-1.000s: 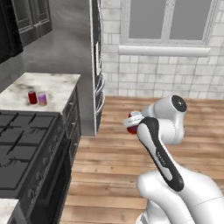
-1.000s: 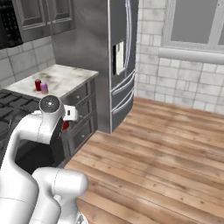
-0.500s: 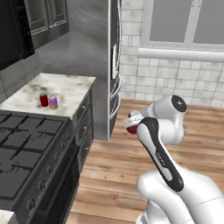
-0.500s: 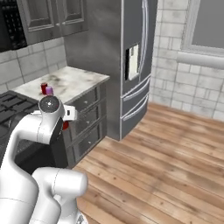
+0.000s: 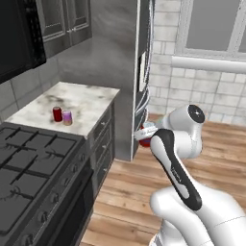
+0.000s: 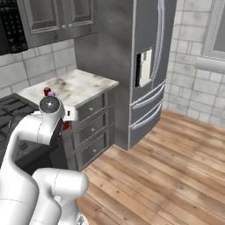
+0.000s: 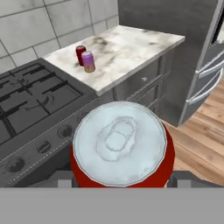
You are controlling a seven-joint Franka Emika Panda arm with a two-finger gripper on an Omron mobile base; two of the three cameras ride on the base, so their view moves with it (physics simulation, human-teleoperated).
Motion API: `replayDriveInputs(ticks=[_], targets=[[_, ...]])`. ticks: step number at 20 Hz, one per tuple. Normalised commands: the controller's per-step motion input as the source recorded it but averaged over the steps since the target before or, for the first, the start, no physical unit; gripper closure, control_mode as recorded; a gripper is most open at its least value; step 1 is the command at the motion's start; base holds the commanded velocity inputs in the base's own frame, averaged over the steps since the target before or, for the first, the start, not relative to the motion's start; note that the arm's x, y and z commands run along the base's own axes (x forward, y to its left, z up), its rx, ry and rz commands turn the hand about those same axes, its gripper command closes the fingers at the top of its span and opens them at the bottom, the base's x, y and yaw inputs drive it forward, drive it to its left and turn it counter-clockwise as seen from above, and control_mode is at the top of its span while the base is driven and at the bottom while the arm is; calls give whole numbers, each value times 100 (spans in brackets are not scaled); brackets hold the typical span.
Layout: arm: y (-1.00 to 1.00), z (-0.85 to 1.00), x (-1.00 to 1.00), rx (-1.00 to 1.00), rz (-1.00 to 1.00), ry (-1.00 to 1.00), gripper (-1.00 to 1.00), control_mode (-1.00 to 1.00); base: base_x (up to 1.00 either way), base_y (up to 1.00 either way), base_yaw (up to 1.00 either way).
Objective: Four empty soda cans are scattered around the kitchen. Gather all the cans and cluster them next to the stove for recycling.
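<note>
- Left base view: the arm is folded up with the tool (image 5: 142, 135) tucked close to its own body, and there's a red can (image 5: 143, 141) peeking out under it. My guess is it's carried tight like that so it doesn't swing out while the base rolls over to the stove (image 5: 33, 168). Over on the marble bench (image 5: 91, 103), just right of the stove, a second red can (image 5: 57, 114) and the purple can (image 5: 67, 117) stand upright, pretty much touching. That looks like the recycling cluster getting started.
- Right base view: same setup from the other side. The carried can is a small red patch below the white tool, in front of the dark drawers (image 6: 90, 132). The two parked cans sit at the far left of the bench, next to the range. The fridge (image 6: 145, 66) is off to the right, well apart from them.
- Hand view: the silver top of the carried can fills the lower middle, with the tool's tips hidden behind its sides, so the tool is clamped on it, upright. There's bare bench around the two parked cans, so plenty of room for this one beside them.
</note>
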Motion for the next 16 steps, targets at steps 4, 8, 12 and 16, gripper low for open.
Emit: replayDriveInputs(ticks=[4, 8, 12, 16], targets=[[0, 0, 0, 0, 0, 0, 100, 100, 58, 8, 25], [0, 0, 0, 0, 0, 0, 100, 100, 56, 14, 24], [0, 0, 0, 0, 0, 0, 100, 100, 54, 16, 24], [0, 0, 0, 0, 0, 0, 100, 100, 49, 16, 23]])
